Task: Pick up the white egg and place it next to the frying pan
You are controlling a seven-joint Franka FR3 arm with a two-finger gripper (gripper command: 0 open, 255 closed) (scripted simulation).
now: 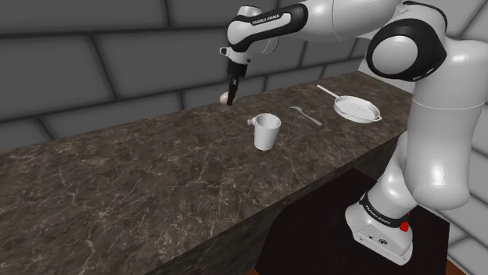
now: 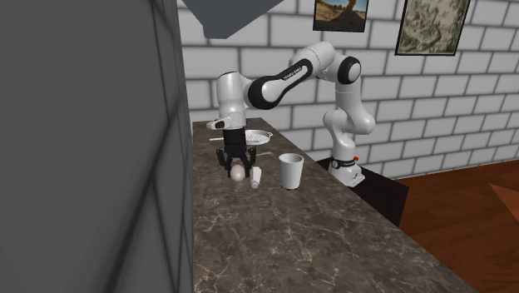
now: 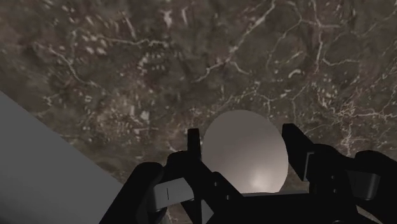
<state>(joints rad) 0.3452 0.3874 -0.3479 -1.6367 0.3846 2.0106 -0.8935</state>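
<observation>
Right now the pale, smooth, rounded egg (image 3: 245,153) is clamped between the two fingers of the black tool (image 3: 243,137), low over the dark marbled stone counter (image 1: 141,180), close to the grey block wall (image 1: 94,70). Near it a white mug (image 1: 267,130) stands upright, its inside plain white. Farther along lies a white ridged frying pan (image 1: 357,108).

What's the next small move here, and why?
Probably carry the egg toward the pan, to the shoulder view's right. The end effector is shut on the egg, apparently clear of the counter, and the pan sits beyond the cup.
</observation>
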